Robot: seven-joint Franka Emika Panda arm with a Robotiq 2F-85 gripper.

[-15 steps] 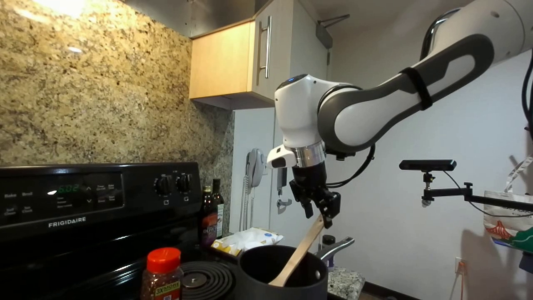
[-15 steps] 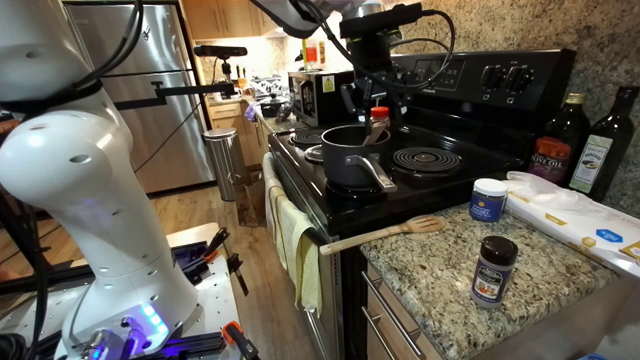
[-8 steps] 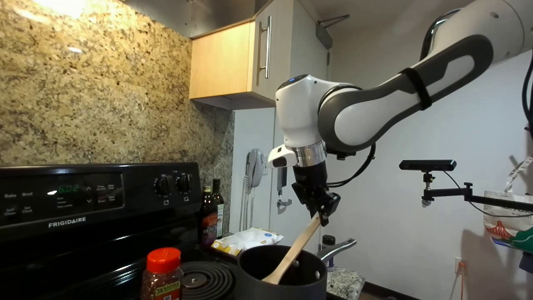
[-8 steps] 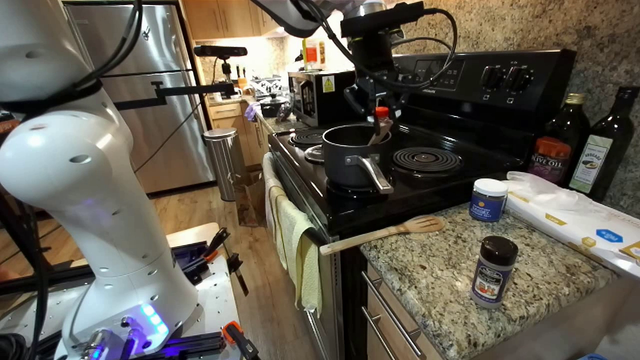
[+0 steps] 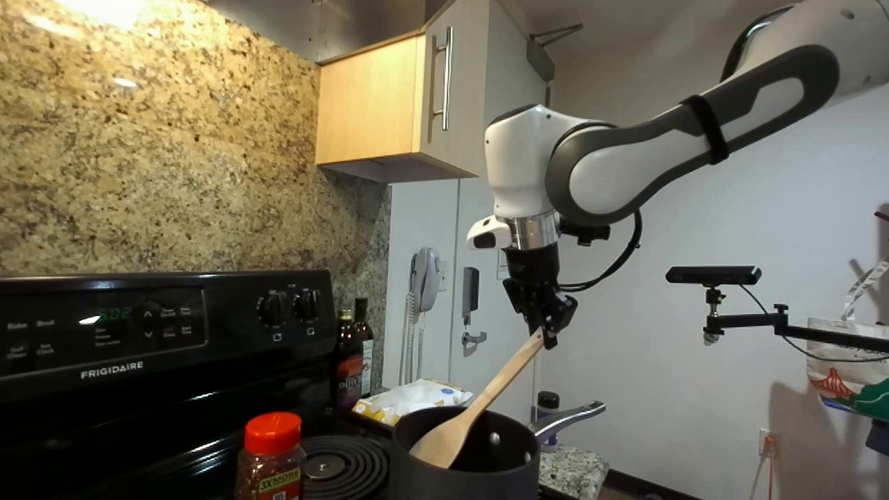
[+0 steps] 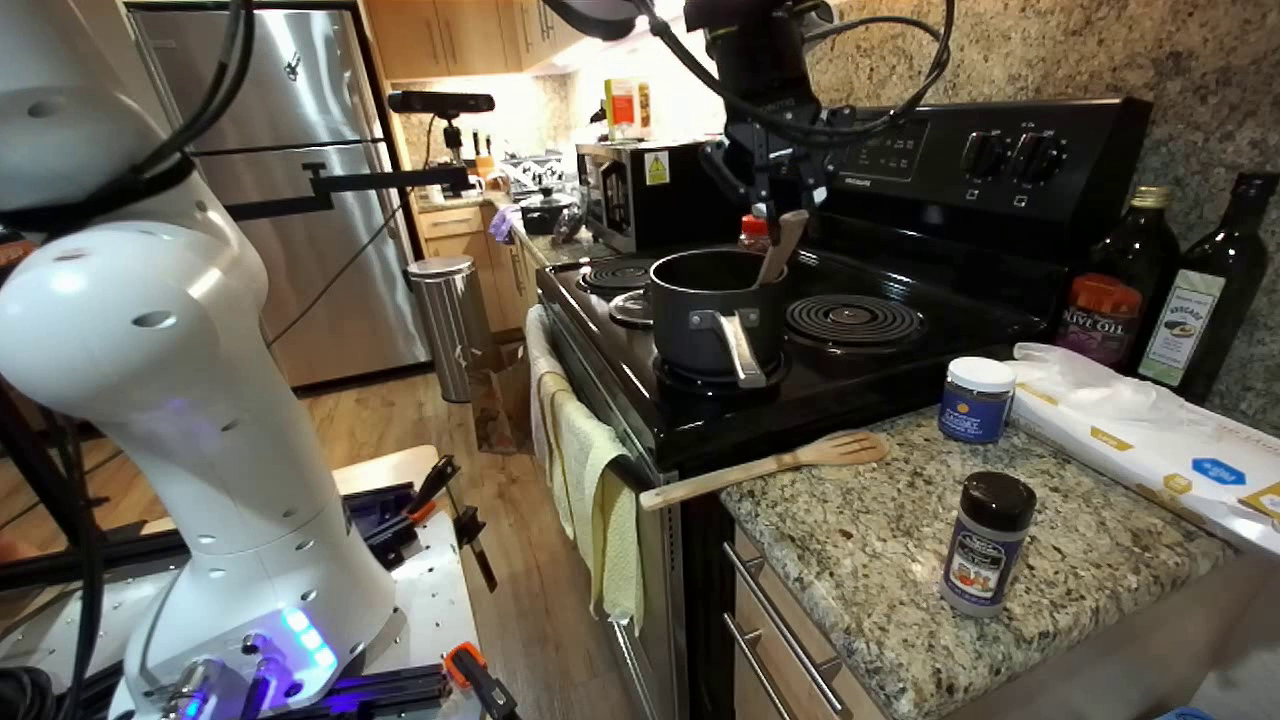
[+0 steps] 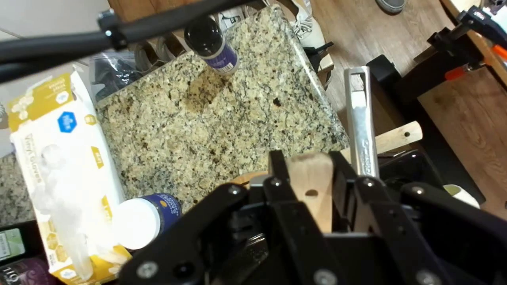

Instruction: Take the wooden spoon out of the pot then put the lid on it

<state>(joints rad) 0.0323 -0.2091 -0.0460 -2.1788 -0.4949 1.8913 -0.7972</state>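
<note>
Slanting: wooden spoon (image 5: 485, 398) | long axis diagonal, bowl low in pot (image 5: 465, 485), handle upward | pincer (image 7: 308, 162) grasping handle's top

White-and-grey arm (image 5: 639, 163) extended, sloped down to a bent wrist (image 5: 522, 167), black gripper (image 7: 309, 164) pointed downward, fingers (image 7: 280, 170) clamped in a narrow grip

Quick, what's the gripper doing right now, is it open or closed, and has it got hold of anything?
Gripper: closed, holding the wooden spoon near the end of its handle.
</note>
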